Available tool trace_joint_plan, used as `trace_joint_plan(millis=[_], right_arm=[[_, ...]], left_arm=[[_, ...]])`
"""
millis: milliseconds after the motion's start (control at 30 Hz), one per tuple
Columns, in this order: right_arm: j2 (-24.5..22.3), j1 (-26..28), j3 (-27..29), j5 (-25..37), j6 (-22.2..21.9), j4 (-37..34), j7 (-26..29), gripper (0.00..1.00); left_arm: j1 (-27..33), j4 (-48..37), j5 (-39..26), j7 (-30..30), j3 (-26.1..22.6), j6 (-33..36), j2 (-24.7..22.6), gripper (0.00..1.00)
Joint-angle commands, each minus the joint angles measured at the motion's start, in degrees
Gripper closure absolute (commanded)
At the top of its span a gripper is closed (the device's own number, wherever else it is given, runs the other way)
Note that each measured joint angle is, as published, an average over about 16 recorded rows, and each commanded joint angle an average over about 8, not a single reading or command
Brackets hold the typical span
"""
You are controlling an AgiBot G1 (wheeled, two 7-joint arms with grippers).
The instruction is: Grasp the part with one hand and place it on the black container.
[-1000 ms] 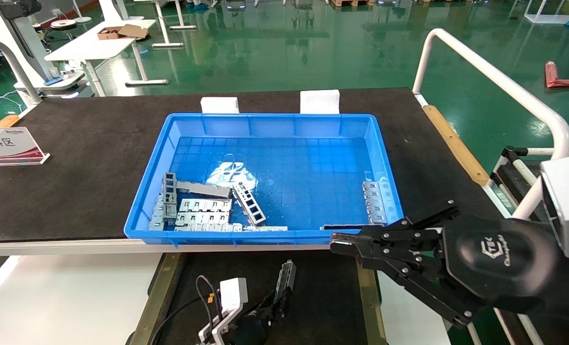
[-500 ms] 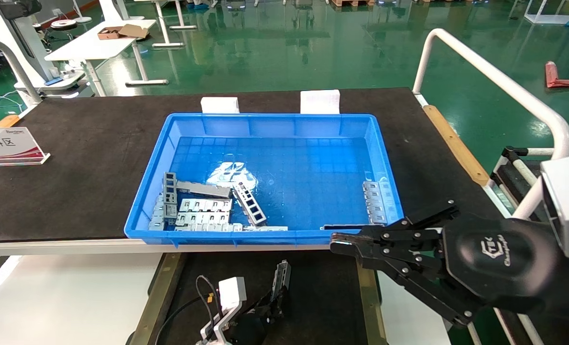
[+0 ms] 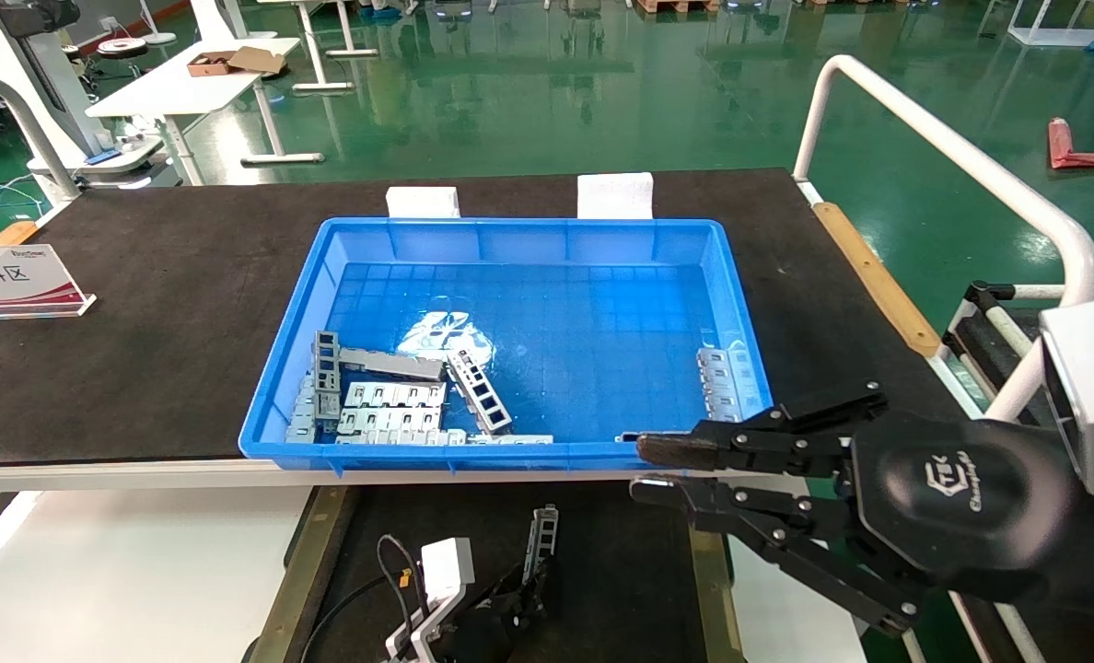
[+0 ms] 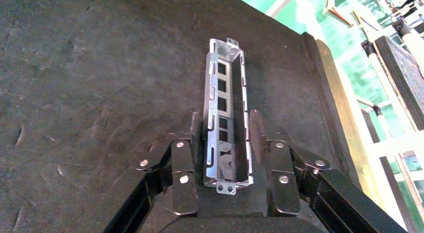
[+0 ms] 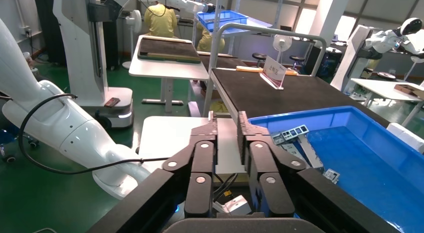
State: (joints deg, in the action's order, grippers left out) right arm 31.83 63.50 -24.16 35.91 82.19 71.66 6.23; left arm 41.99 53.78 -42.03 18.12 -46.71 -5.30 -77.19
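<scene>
Part over the black container, between your left gripper's fingers.

Your left gripper [image 4: 227, 143] has its fingers parted, flanking the part [image 4: 226, 110] lying on the black container [image 4: 90, 83]. Your right gripper [image 3: 657, 467], fingers slightly apart and empty, hovers beside the container's right rail.

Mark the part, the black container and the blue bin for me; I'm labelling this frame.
part [image 4: 226, 118]: left wrist view, slotted floor.
black container [image 4: 90, 78]: left wrist view, bare felt surface.
blue bin [image 3: 275, 368]: head view, left wall.
</scene>
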Motion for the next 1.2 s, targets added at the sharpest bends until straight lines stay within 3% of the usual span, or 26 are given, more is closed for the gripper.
trace_joint_plan(millis=[33, 500, 867, 1200], right_arm=[[0.0, 0.0, 0.0, 0.0, 0.0, 0.0, 0.0, 0.0], [0.0, 0.0, 0.0, 0.0, 0.0, 0.0, 0.0, 0.0], [0.0, 0.0, 0.0, 0.0, 0.0, 0.0, 0.0, 0.0], [0.0, 0.0, 0.0, 0.0, 0.0, 0.0, 0.0, 0.0]], left_arm=[[-0.05, 0.27, -0.32, 0.25, -0.06, -0.15, 0.01, 0.0], [-2.83, 5.9, -6.11, -3.83, 1.69, 7.22, 5.09, 0.0], [-3.27, 14.19, -7.86, -5.82, 0.68, 19.73, 14.46, 0.0], [1.02, 22.29, -7.45, -4.82, 0.15, 32.53, 23.84, 0.0]])
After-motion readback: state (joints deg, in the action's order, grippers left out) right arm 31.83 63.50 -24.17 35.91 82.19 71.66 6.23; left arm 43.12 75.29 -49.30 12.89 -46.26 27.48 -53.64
